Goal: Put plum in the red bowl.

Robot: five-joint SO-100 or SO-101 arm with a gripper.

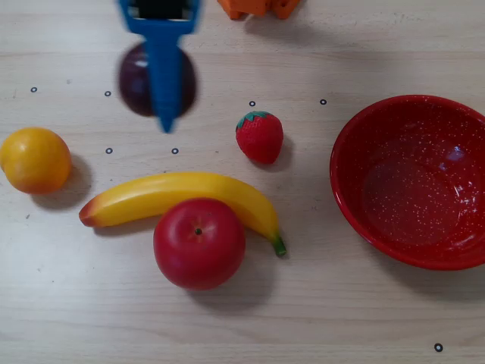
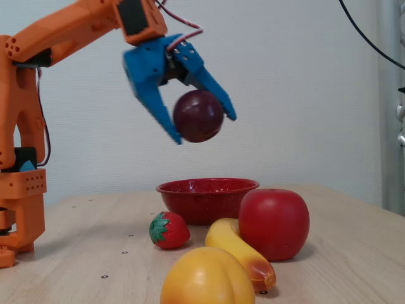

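The dark purple plum (image 2: pixel 198 116) is held between the blue fingers of my gripper (image 2: pixel 202 126), high above the table in the fixed view. In the overhead view the plum (image 1: pixel 135 80) shows at the upper left, partly hidden under the blue gripper (image 1: pixel 164 121). The red speckled bowl (image 1: pixel 356 144) sits at the right edge of the overhead view, empty, well apart from the gripper. In the fixed view the bowl (image 2: pixel 207 197) stands on the table behind the other fruit, below and slightly right of the plum.
A red strawberry (image 1: pixel 260 136), a yellow banana (image 1: pixel 178 196), a large red apple (image 1: pixel 199 243) and an orange-yellow fruit (image 1: pixel 34 159) lie on the wooden table. The orange arm base (image 2: pixel 22 190) stands at the left of the fixed view.
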